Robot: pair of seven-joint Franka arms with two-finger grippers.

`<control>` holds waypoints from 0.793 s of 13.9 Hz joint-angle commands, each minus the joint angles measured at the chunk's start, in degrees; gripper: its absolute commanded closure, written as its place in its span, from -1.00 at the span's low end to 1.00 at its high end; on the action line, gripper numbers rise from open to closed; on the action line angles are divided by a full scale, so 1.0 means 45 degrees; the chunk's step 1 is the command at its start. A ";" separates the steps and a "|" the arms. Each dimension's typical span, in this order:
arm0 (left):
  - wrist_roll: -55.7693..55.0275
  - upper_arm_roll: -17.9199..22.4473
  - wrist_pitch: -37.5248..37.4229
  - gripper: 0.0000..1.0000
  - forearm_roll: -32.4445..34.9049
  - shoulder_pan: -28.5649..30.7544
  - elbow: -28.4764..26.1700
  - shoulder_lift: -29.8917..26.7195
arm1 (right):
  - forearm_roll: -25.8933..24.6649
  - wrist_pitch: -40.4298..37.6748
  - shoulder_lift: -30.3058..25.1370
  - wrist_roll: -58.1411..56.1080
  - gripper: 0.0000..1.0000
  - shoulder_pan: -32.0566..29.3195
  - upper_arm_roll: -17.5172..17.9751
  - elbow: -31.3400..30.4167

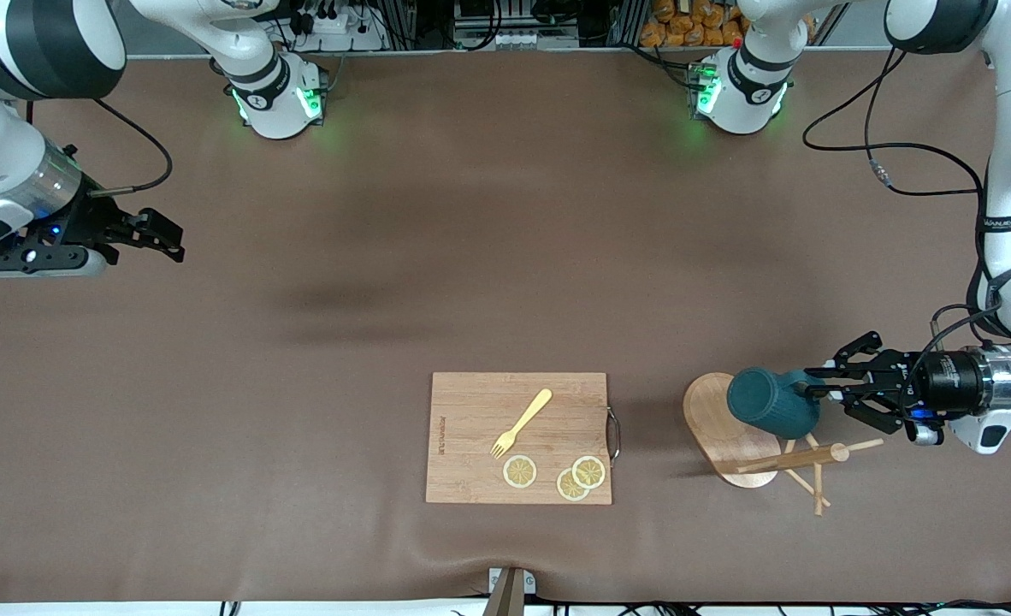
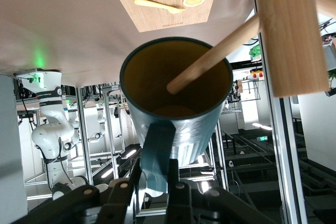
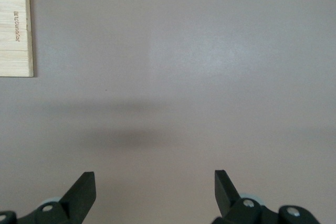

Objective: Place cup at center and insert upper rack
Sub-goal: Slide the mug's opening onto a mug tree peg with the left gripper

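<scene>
The dark teal ribbed cup (image 1: pixel 771 404) is held upside down and tilted in the air over the oval base of the upper rack (image 1: pixel 718 421), at the left arm's end of the table. My left gripper (image 1: pixel 815 391) is shut on the cup's loop handle. In the left wrist view a dowel peg (image 2: pixel 215 59) from the rack's post (image 2: pixel 291 30) reaches into the cup's yellowish mouth (image 2: pixel 157 85), and my left gripper (image 2: pixel 156 170) pinches the handle. My right gripper (image 1: pixel 166 236) waits open over bare mat at the right arm's end, with nothing between its fingers (image 3: pixel 84 190).
A rectangular wooden cutting board (image 1: pixel 471 428) lies beside the rack, toward the right arm's end, carrying a yellow fork (image 1: pixel 523 421) and three lemon slices (image 1: pixel 520 470). Its metal handle (image 1: pixel 615 435) faces the rack. Black cables (image 1: pixel 899 162) hang by the left arm.
</scene>
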 commanded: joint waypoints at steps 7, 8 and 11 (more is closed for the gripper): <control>0.1013 -0.0131 -0.1034 1.00 -0.0535 0.0380 0.0173 0.0567 | -0.0091 0.0024 -0.0142 -0.0165 -1.00 -0.0039 -0.0093 -0.0029; 0.1265 -0.0131 -0.1094 1.00 -0.0536 0.0380 0.0173 0.0665 | -0.0091 0.0004 -0.0142 -0.0165 -1.00 -0.0058 -0.0113 -0.0010; 0.1502 -0.0151 -0.1192 1.00 -0.0555 0.0361 0.0212 0.0764 | -0.0110 -0.0015 -0.0220 -0.0184 -1.00 -0.0116 -0.0152 0.0010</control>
